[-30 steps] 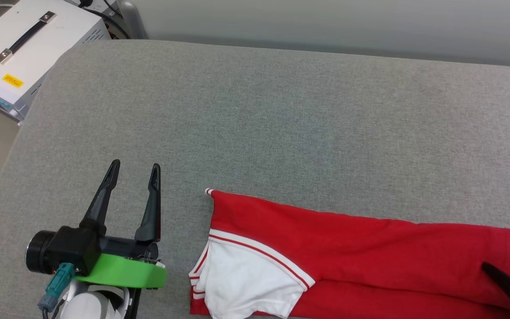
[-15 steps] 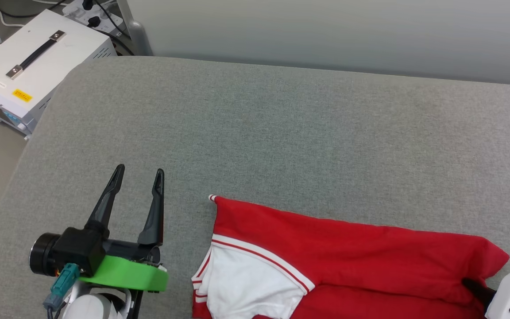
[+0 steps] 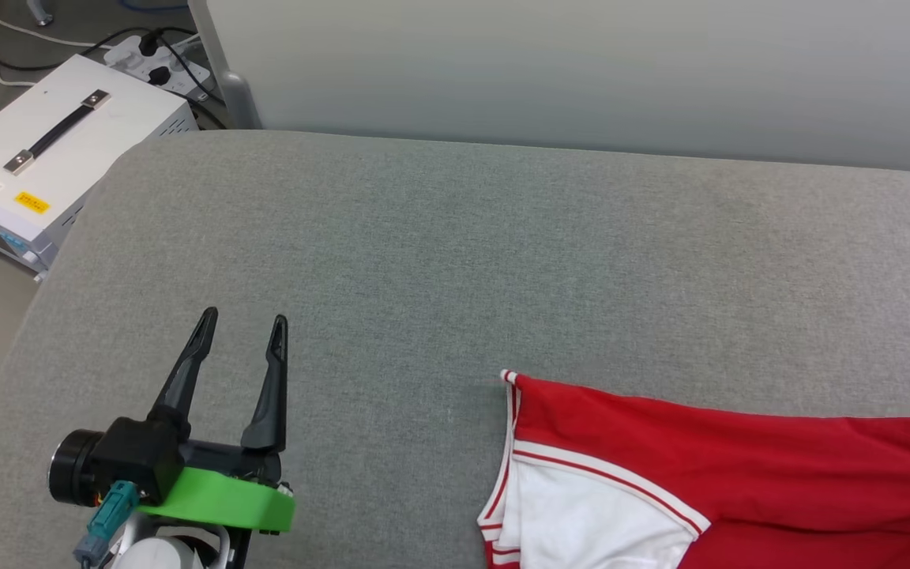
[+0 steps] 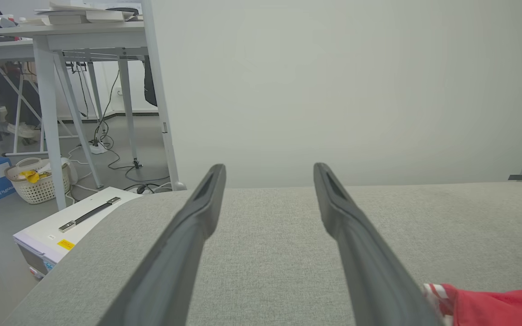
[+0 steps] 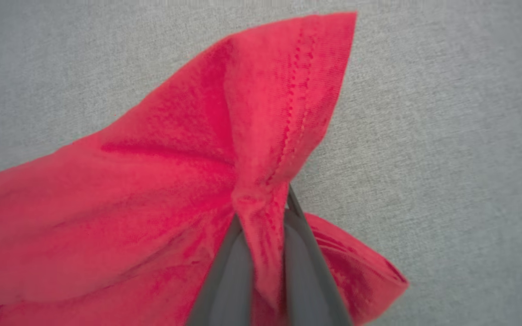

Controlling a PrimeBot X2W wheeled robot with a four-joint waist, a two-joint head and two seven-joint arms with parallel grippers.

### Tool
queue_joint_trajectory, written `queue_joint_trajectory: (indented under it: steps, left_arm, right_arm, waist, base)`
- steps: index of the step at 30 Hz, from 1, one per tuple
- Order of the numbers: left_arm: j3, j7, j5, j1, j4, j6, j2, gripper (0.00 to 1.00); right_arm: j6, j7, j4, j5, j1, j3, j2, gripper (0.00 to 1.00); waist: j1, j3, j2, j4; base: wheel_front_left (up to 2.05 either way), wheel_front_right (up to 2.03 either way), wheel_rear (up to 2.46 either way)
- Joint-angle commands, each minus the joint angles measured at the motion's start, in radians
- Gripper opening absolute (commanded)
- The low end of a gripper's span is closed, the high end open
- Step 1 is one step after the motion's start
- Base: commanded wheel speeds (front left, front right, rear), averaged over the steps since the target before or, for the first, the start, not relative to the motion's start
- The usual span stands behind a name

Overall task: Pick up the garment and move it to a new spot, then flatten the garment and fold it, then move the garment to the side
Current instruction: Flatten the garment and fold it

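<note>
The garment (image 3: 739, 466) lies folded into a long red strip at the lower right of the grey surface, a white sleeve with red-striped trim (image 3: 581, 514) at its left end. Its print is hidden. In the right wrist view my right gripper (image 5: 261, 208) is shut on a bunched fold of the garment (image 5: 175, 181) near its stitched hem. My left gripper (image 3: 242, 320) hovers open over bare fabric at the lower left, well left of the garment. The left wrist view has the sleeve tip (image 4: 437, 294) beside the right finger (image 4: 360, 240).
The grey padded surface (image 3: 455, 261) spans the view, its rounded left edge dropping to the floor. A white box with a black handle (image 3: 52, 150) stands off the far left corner, cables and a power strip (image 3: 155, 59) behind it. A pale wall backs the surface.
The garment has slid to the right across the surface, its right end going out of the head view. The head camera has tilted up. The left gripper has stayed in place, open.
</note>
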Motion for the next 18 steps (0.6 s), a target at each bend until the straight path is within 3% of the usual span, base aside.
queue_joint_trajectory:
  steps: [1, 9, 18]
  left_arm:
    - [0.002, -0.006, 0.001, 0.014, -0.003, -0.003, 0.003, 1.0]
    - [0.002, -0.006, 0.0, 0.025, -0.002, -0.003, -0.006, 1.0]
    - [0.008, -0.006, -0.003, 0.035, -0.003, -0.003, -0.017, 1.0]
  right_arm:
    - [-0.001, -0.007, 0.001, -0.023, -0.011, -0.014, 0.0, 0.0]
    - [-0.001, 0.043, -0.123, -0.041, 0.017, -0.019, 0.056, 0.0]
    - [-0.001, 0.156, -0.334, -0.012, 0.09, 0.111, 0.167, 0.0]
  waist:
    - [0.0, -0.005, 0.011, -0.007]
    - [0.0, -0.02, 0.011, -0.024]
    - [0.0, -0.033, 0.011, -0.027]
  base:
    - [0.0, 0.0, 0.0]
    - [0.0, 0.0, 0.0]
    - [0.0, 0.0, 0.0]
